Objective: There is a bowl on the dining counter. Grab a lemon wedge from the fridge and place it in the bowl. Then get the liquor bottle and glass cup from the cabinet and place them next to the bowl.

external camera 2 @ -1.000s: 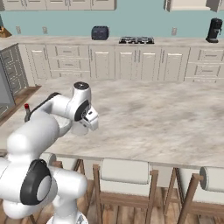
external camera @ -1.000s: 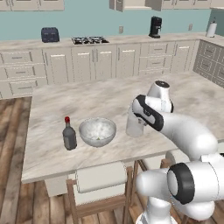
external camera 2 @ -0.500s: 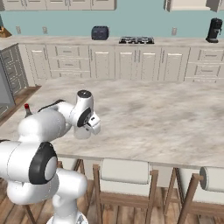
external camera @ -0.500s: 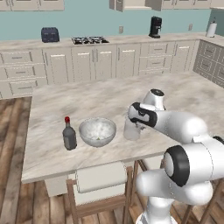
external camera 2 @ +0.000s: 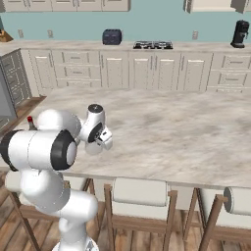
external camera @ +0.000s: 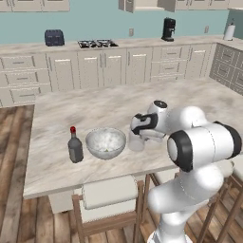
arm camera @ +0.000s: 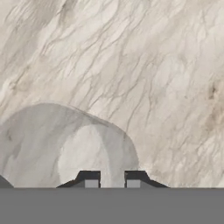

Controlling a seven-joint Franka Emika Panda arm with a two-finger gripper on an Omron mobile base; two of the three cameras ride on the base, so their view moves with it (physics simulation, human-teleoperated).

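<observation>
Gripper (external camera: pixel 137 137) low over counter (external camera: pixel 95 107), fingertips close together on cup (external camera: pixel 135 142) rim, cup below hand; grip on wall judged probable, contact not confirmed; hand view: tips (arm camera: pixel 91 178) narrow-set, clear cup (arm camera: pixel 65 146) at 8 o'clock of frame; cup stands at bowl's (external camera: pixel 106 142) 3 o'clock, just beside; bottle (external camera: pixel 75 146) at bowl's 9 o'clock, near; wedge not discernible; judgement: cup light, rigid, slippery, fragile; hold by wall near rim, modest squeeze, set down gently.

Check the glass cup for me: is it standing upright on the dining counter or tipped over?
Upright. The glass cup stands straight on the dining counter, right of the bowl, directly under the gripper. Whether the fingers have released it, I cannot tell.
</observation>
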